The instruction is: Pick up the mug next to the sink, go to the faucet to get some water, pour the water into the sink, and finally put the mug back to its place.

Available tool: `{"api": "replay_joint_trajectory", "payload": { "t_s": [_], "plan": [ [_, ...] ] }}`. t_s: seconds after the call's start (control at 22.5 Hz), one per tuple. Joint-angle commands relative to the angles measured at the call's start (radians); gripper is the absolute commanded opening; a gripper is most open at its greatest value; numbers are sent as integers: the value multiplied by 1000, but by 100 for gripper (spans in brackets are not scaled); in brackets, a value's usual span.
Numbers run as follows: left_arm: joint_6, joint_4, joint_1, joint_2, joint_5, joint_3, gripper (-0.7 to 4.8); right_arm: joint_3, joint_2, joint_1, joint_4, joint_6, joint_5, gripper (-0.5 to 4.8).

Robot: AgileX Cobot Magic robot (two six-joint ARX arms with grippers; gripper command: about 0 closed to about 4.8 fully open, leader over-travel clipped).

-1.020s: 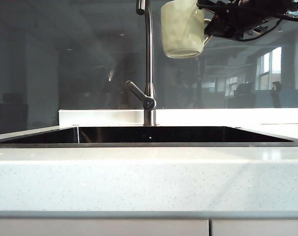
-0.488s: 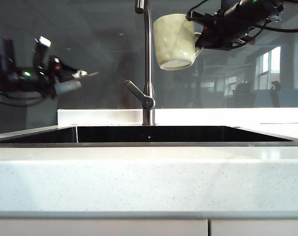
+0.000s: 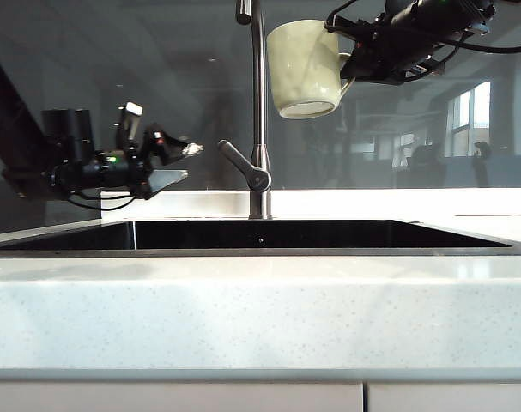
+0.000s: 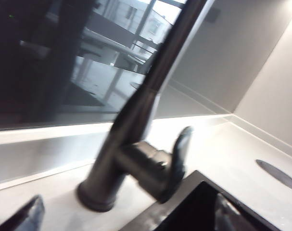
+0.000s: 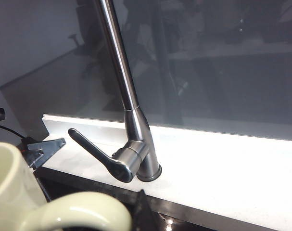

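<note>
in the exterior view the right gripper (image 3: 356,62) hangs high on the right, just beside the tap's thin stem, its fingers clamped on the handle of the mug (image 3: 304,69). the mug is in the air, tilted a little, close to the right of the tap (image 3: 258,120) and well above the sink (image 3: 260,236). the left gripper (image 3: 181,163) reaches in from the left over the back edge of the counter (image 3: 260,309), jaws spread apart, holding nothing, its tips near the tap's lever (image 3: 243,167) but not touching it.

in the left wrist view the tap (image 4: 136,139) fills the middle, its lever (image 4: 177,161) pointing toward the camera over the dark corner of the sink (image 4: 198,211). two finger tips (image 4: 28,216) sit far apart at the frame's edges.

in the right wrist view the mug (image 5: 20,192) and its loop handle show close up. the tap (image 5: 136,139) stands on the white ledge, and the left gripper (image 5: 42,149) shows near the lever (image 5: 95,154).
</note>
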Motion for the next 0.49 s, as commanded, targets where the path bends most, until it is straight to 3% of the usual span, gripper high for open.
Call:
{"api": "replay_joint_trajectory", "payload": {
  "t_s": [0.04,0.4,0.49],
  "plan": [
    [0,12,-27,-8,-21,6,479,14,-16,0,58,11,-1,-4],
    [4,21,-48,-8,-163,13,479,14,-16,0,56,12,-1,-4],
    [4,20,-50,-8,-146,26,479,14,-16,0,64,12,-1,-4]
  ]
}}
